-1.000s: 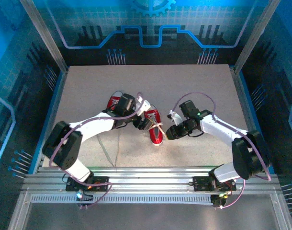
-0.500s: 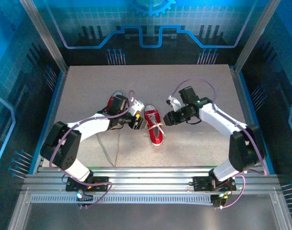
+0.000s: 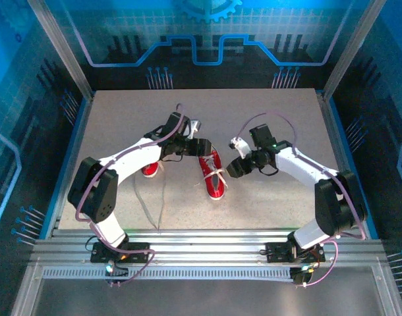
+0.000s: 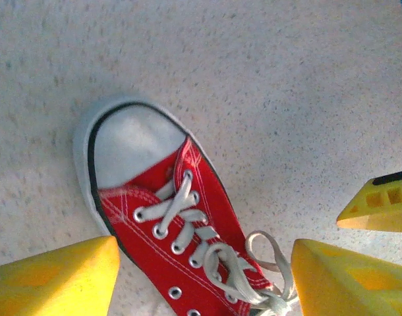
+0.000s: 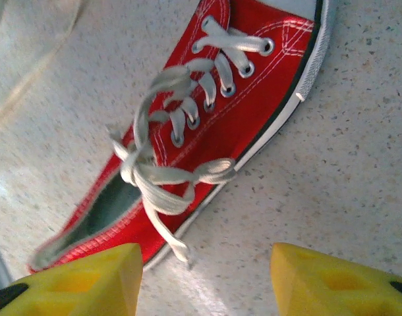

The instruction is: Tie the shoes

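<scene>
One red shoe [image 3: 214,179] with a white toe cap lies mid-table, its white laces knotted in a bow [image 5: 151,172] over the tongue. In the left wrist view the same shoe [image 4: 168,217] points its toe cap [image 4: 128,141] away, with the bow [image 4: 254,276] low between the fingers. My left gripper [image 3: 200,146] hovers over the toe end, open [image 4: 204,249] and empty. My right gripper [image 3: 235,168] sits just right of the shoe, open [image 5: 204,253], holding nothing. The second shoe [image 3: 149,170] lies partly under the left arm.
Loose white laces [image 3: 148,204] from the second shoe trail toward the near edge of the speckled table [image 3: 273,118]. A yellow finger of the right gripper [image 4: 379,207] shows at the right of the left wrist view. Metal rails [image 3: 201,237] run along the front.
The left gripper has lifted off the shoe's side and moved back over its toe end. The right gripper has moved a little toward the far side of the table and its jaws have widened.
</scene>
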### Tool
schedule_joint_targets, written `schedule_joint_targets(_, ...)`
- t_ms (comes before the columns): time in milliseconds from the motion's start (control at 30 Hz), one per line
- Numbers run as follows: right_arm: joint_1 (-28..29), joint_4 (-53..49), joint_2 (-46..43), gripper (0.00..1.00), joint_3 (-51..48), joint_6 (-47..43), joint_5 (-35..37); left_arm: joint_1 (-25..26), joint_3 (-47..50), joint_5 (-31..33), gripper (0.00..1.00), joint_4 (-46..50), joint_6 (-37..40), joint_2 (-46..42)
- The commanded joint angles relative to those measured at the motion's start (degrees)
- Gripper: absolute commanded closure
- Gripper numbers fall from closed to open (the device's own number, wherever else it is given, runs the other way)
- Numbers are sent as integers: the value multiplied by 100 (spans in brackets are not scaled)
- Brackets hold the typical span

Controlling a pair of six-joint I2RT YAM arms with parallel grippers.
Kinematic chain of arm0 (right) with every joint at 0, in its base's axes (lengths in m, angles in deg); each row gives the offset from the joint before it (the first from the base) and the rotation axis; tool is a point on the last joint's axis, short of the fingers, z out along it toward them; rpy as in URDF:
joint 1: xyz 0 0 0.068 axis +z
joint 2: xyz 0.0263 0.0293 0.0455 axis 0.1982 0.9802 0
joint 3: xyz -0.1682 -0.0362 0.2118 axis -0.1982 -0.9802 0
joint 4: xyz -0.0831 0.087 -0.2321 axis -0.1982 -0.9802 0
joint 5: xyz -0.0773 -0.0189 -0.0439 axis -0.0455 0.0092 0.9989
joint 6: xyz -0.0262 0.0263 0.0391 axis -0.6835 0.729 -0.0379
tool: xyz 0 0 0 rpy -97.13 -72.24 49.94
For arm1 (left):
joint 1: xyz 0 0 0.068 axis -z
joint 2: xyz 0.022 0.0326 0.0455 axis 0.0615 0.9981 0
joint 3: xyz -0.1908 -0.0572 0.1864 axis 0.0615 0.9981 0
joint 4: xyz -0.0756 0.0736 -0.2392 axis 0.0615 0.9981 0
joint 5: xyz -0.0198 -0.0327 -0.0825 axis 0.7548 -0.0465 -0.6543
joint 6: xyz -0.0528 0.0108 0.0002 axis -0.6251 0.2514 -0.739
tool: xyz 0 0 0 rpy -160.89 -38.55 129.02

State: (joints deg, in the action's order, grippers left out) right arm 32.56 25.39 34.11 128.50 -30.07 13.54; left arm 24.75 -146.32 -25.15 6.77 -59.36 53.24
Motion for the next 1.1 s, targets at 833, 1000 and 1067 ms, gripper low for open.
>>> schedule_joint_targets(833,487,161,1204,43,754,-3571,-291,532,-405,60,68,370,-2734,969)
schedule_joint_targets(1000,517,49,1265,46,874,-3683,-355,538,-348,-10,87,241,-2708,956)
schedule_joint_targets(1067,530,-66,1303,55,943,-3701,-403,539,-327,-11,93,219,-2670,903)
